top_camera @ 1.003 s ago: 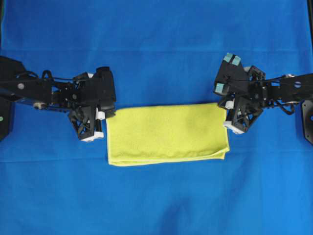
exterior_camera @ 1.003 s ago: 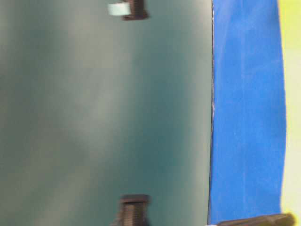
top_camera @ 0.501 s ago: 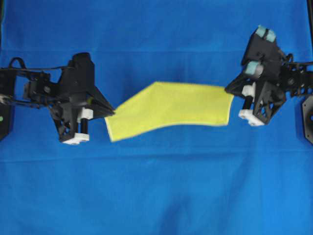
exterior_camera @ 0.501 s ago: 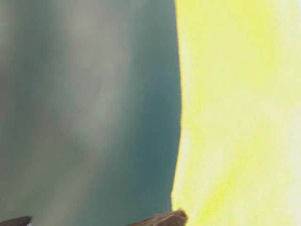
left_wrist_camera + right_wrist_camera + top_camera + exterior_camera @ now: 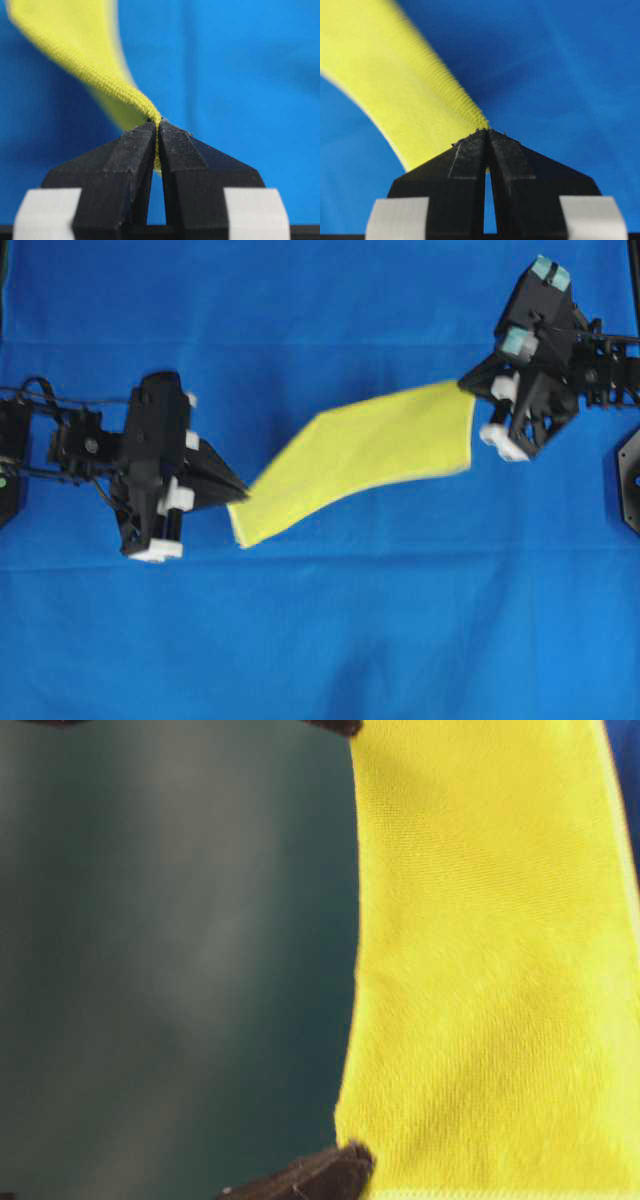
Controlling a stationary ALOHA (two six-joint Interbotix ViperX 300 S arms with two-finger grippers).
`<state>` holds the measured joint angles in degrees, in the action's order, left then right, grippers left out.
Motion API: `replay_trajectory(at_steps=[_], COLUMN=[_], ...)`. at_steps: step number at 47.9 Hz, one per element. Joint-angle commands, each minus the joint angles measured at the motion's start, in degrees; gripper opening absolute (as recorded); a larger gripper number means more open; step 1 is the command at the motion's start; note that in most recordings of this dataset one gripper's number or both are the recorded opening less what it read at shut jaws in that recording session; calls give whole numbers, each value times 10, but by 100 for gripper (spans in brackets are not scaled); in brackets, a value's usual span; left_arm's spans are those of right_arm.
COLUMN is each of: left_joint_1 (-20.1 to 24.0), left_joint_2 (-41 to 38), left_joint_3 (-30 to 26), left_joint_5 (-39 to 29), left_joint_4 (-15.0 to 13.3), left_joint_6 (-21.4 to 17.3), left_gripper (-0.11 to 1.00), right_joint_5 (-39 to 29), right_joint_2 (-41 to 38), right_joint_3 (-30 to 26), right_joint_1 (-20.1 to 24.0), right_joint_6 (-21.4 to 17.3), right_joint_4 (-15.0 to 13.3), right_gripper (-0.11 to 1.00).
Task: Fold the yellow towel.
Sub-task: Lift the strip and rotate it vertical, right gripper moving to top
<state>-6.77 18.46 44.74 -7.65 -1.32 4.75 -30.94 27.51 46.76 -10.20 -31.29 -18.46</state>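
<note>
Mid-fold, by the look of it: yellow towel (image 5: 360, 455) already doubled into a long strip and lifted off the blue cloth (image 5: 320, 640), strung slantwise between the two arms. Left gripper (image 5: 238, 490) pinched tight on the strip's upper-left corner, jaws nearly closed with only the thin folded edge between them (plain in the left wrist view, where the yellow hem (image 5: 150, 117) runs straight into the tips). Right gripper (image 5: 468, 390) likewise clamped on the upper-right corner, jaws pressed together on the towel's edge (image 5: 470, 125). Nothing else held by either.

Towel hanging free in between, sagging a little in the middle, lower long edge drooping toward the cloth; whether any part touches the cloth cannot be told from above. From table level, a broad yellow sheet (image 5: 490, 970) filling the right half, a dark fingertip (image 5: 320, 1175) at its bottom corner.

Judged step: carrying the half-folded strip, ready for the second fold. Next move likely calls for bringing one short end over to meet the other (corners matched, hems aligned), keeping both pinches firm and the strip taut enough not to twist, then lowering flat before letting go. Main risk: a corner slipping out of so thin a pinch, or layers sliding apart.
</note>
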Motion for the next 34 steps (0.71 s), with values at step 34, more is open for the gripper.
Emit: replay_trajectory(at_steps=[34], left_joint_1=[-77], left_joint_2=[-205], left_joint_3=[-189], left_joint_5=[109], left_joint_4=[0], left_joint_6=[-103], left_gripper=[2], right_joint_5=[151], right_joint_2=[-175], right_joint_3=[-175], right_joint_1=[-147], right_joint_6=[30], right_joint_4=[-57], right_gripper=[1])
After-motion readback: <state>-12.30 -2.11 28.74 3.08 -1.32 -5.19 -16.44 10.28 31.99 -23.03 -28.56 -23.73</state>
